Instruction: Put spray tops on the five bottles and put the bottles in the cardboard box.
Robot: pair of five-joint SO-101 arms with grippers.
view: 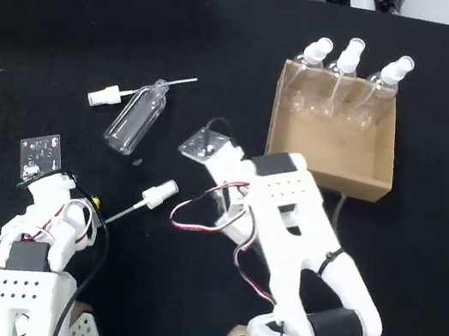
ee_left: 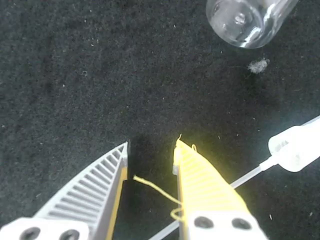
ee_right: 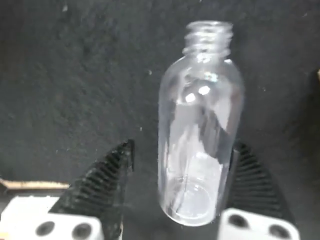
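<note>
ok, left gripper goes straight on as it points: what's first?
Probably just bare black table. The open left gripper points past the empty bottle and spray top, both off to one side.

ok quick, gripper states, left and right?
Left gripper: open, empty.
Right gripper: open, with an uncapped bottle lying between the jaws, not gripped.

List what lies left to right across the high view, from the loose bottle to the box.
Clear capless plastic bottle lying down → loose white spray top with thin tube → brown cardboard box holding three capped bottles. The other spray top spans the bottle's width, so omitted.
</note>
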